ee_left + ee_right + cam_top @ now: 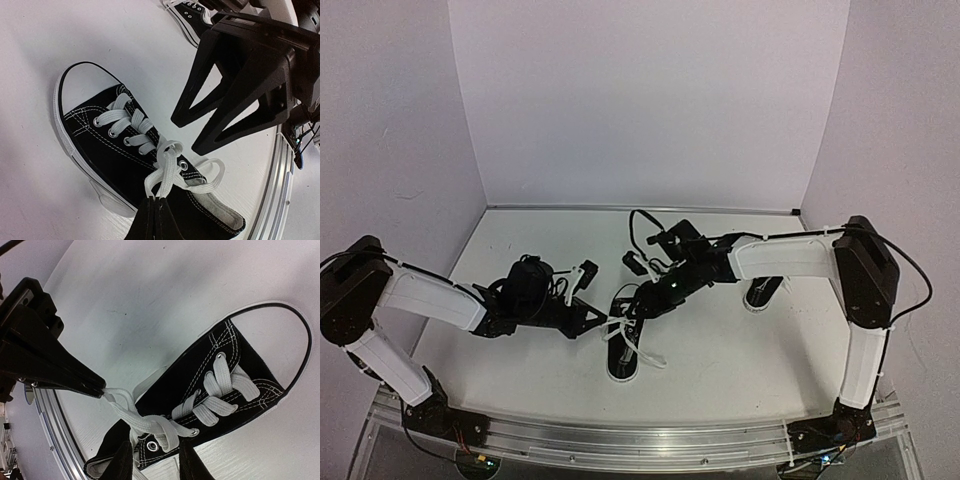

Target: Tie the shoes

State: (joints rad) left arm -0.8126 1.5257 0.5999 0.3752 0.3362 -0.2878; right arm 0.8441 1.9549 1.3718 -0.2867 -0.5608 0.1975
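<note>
Left end effector (155, 201): fingers pressed together, clamped on a strand of white lace (167, 170) that runs taut from its tips to the top eyelets.

Near shoe (107, 150): upright on its sole on the desk (720, 350), just ahead of and below the left tips, with its white toe cap pointing away from them. Lacing crossed through the lower eyelets; loose strands loop over the tongue and collar.

Right end effector (185, 136): fingers apart, hovering over the collar end of the same shoe. From its own camera the top eyelet and lace crossing lie between the fingers. Cannot tell if either finger touches lace. Its tips are close to the left tips, not touching.

Second shoe (760, 292): well behind the right end effector, under that arm's forearm, partly hidden.
</note>
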